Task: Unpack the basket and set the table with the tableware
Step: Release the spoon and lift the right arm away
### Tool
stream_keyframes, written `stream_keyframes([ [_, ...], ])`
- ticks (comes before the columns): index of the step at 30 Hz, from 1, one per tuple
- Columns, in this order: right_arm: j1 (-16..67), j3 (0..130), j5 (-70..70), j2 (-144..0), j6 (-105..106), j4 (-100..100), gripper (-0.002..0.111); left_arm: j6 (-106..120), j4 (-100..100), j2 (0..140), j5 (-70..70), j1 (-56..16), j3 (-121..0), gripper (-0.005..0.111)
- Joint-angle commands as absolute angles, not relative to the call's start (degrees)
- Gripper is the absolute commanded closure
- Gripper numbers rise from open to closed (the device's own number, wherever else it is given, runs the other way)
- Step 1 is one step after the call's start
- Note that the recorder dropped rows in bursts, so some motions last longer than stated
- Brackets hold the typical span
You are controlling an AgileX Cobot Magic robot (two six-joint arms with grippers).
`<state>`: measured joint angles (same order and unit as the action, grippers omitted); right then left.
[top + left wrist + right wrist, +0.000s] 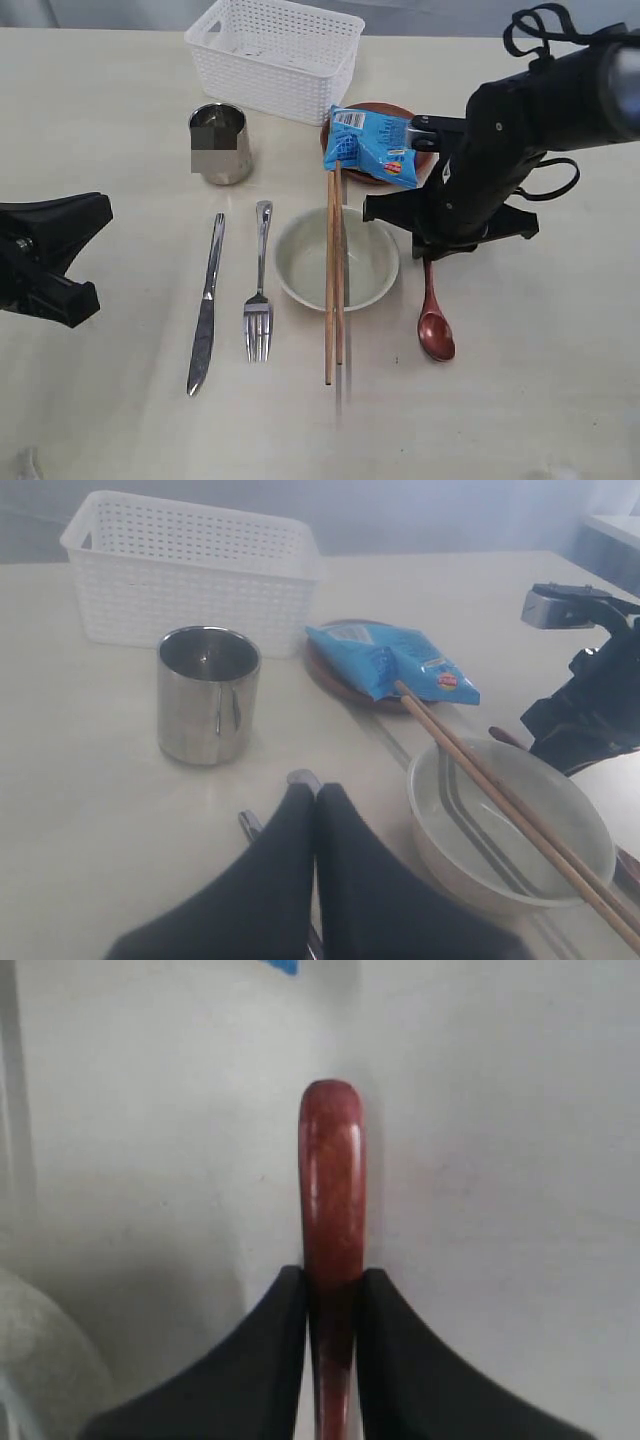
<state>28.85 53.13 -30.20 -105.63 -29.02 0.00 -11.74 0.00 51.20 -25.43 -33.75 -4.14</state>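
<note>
- Basket [275, 55]: white, lattice-sided, upright at the far edge of the worktop [520, 400], well apart from both arms.
- Right jaws: clamped narrowly on the handle of the red-brown wooden spoon [434, 325], one finger on each side, with the rounded handle tip poking out past the fingertips.
- Spoon just right of the bowl [302, 262] in the exterior view; resting on the worktop or just above it, cannot tell.
- Left jaws: pressed fully together, gripping nothing, poised high over the worktop, off to the left of the knife [207, 310] and fork [260, 290].
- Already laid out: steel mug [220, 145] near the basket, knife and fork side by side left of the bowl, chopsticks [333, 290] across the bowl's rim.
- Blue snack packet [372, 148] lying on the brown plate [378, 107], between basket and bowl.
- White label patch and small red-and-yellow logo on the packet, lettering too small to read.
</note>
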Motion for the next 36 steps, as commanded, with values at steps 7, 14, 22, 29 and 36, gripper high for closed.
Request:
stream_keyframes([
  [7,28.9,53.3,-29.1,-105.7,-29.4,0.0,0.105,-11.9,0.0,50.9,-25.5,-33.9,-3.7,0.107],
  [14,28.9,53.3,-27.6,-105.7,-30.7,0.0,0.059,-11.9,0.0,50.9,-25.5,-33.9,-3.7,0.107],
  [22,28.7,53.3,-27.0,-96.2,-30.6,0.0,0.066,-11.8,0.0,50.9,-25.5,-33.9,-3.7,0.107],
  [29,28.7,53.3,-32.0,-72.4,-26.4,-10.8,0.081,-11.9,0.0,50.9,-25.5,-33.9,-3.7,0.107],
  [36,28.7,51.6,-33.4,-58.2,-24.7,-11.9,0.108,-11.9,0.0,50.9,-25.5,-33.9,-3.7,0.107],
])
